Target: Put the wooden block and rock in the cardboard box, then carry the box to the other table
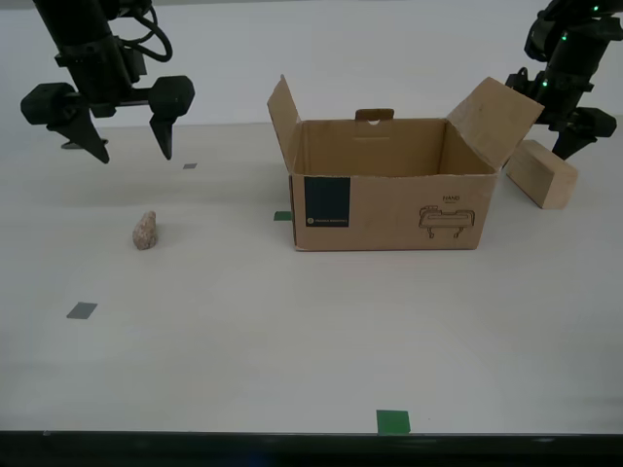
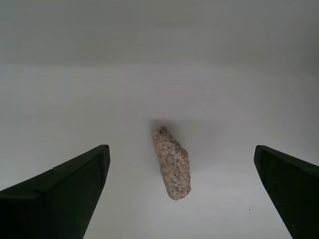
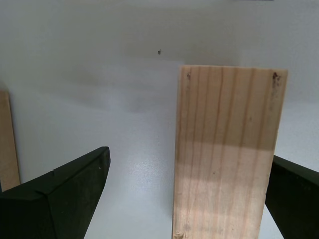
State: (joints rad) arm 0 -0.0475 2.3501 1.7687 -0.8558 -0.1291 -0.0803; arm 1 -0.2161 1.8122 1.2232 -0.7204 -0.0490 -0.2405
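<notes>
The cardboard box point(image 1: 389, 209) stands open in the middle of the table, flaps up, its blue label facing the camera. The rock point(image 1: 145, 231) point(image 2: 172, 164) lies towards the exterior view's left. My second gripper point(image 1: 133, 151) point(image 2: 180, 149) hangs open above and behind it, the stone centred between its fingers. The wooden block point(image 1: 542, 173) point(image 3: 227, 149) lies just beyond the box's flap on the exterior view's right. My first gripper point(image 1: 551, 125) point(image 3: 189, 162) is open over it, one finger close to the block's edge. The other table is out of view.
Small grey squares point(image 1: 82, 310) point(image 1: 190, 165) and green squares point(image 1: 282, 216) point(image 1: 393, 421) mark the beige tabletop. The table's dark front edge point(image 1: 311, 448) runs along the bottom of the exterior view. A strip of cardboard point(image 3: 6, 144) shows beside my first gripper.
</notes>
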